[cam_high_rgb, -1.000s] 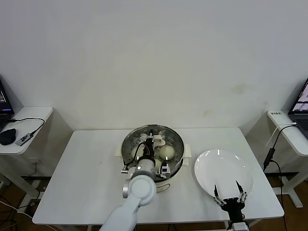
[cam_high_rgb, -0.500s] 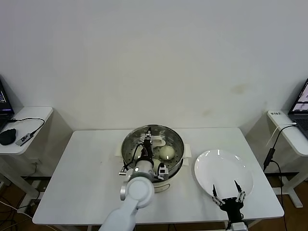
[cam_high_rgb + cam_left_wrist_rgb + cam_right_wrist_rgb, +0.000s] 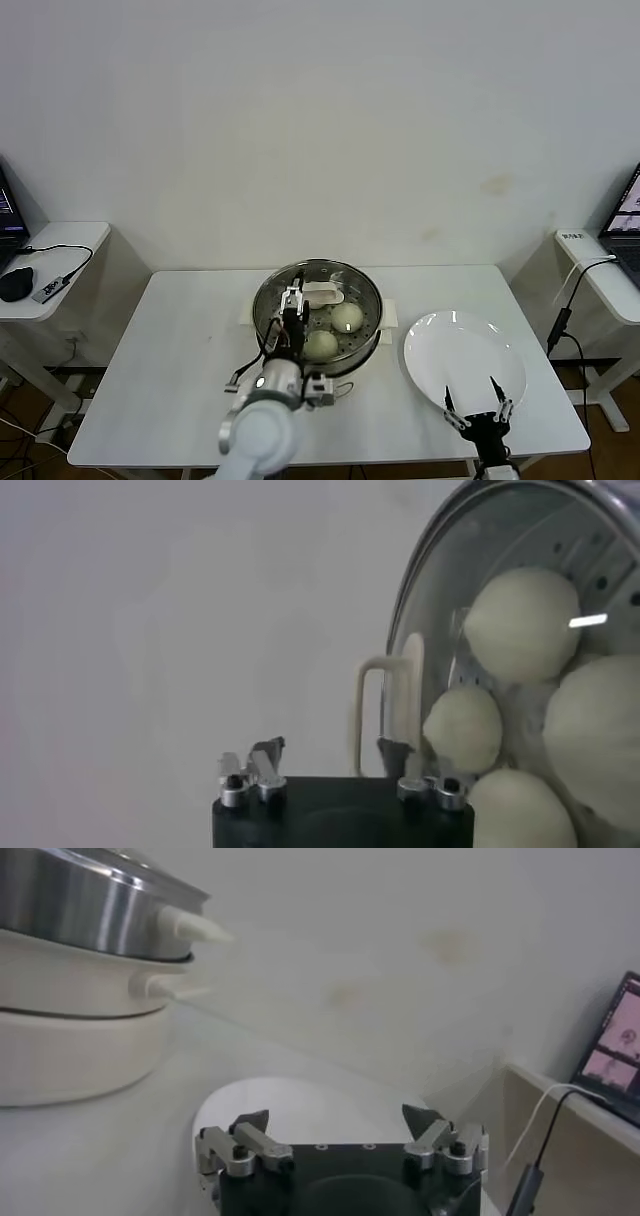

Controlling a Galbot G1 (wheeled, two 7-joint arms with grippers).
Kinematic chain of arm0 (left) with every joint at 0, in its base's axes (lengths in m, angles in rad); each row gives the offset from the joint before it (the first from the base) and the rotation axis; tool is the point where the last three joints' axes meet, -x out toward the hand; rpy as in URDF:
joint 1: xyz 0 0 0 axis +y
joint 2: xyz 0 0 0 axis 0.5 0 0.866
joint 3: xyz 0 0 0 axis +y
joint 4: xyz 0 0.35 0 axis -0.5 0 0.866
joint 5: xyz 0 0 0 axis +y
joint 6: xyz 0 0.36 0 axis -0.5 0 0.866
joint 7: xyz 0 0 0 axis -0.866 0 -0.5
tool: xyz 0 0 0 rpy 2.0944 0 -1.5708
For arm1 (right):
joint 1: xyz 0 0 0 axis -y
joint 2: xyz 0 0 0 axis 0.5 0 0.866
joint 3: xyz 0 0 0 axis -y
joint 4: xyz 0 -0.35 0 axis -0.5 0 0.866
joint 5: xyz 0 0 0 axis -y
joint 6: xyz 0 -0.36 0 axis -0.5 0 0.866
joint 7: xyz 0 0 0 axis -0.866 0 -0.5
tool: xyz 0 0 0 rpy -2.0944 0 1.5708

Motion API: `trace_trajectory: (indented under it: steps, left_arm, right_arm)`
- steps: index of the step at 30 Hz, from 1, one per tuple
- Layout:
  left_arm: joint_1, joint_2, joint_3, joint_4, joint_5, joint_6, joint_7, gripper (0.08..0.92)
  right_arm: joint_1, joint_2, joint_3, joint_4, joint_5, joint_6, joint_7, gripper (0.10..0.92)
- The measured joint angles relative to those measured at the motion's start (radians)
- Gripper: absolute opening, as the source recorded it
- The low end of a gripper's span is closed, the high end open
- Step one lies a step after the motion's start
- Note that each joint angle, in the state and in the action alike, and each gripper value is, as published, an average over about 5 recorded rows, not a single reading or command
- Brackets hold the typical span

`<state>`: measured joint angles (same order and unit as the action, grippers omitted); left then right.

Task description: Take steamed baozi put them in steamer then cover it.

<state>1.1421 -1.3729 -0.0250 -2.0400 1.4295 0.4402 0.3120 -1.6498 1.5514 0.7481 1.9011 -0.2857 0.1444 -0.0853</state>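
Note:
The steamer stands mid-table, and the clear cover lies on it with its cream handle on top. Several steamed baozi show through the glass. My left gripper is open over the steamer's near left rim and holds nothing. In the left wrist view the left gripper points at the handle, with several baozi behind the cover's rim. My right gripper waits open at the table's near right.
A bare white plate lies right of the steamer, under my right gripper; in the right wrist view the plate and the steamer's wall show. Side tables with laptops and cables flank the table.
My left gripper has opened, let go of the cover's handle and drawn back toward the steamer's near left rim. The right arm has stayed put.

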Motion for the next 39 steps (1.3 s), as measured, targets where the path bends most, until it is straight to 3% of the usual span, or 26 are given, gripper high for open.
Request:
trace_trajectory:
  steps: [9,21,30,39]
  left_arm:
    - [0.242,0.047,-0.122,-0.185,-0.290,-0.107,-0.160,0.823]
    - [0.518,0.062,-0.412,-0.173,-1.051,-0.423,-0.406,0.823]
    - [0.633,0.047,-0.501,-0.134,-1.443,-0.538,-0.496,0.823]
    - [0.714,0.027,-0.544,-0.065,-1.554,-0.616,-0.518,0.823]
  right_arm:
    - [-0.011,-0.035,0.008,0.012,0.029,0.005,-0.010,0.823]
    - [-0.013,-0.084,-0.010,0.030,0.086,-0.008,-0.040,0.823]
    - [-0.078,-0.135,-0.030,0.057,0.168,0.003,-0.056,0.823]
    - [-0.153,-0.188,-0.062,0.085,0.278,0.027,-0.067,0.823]
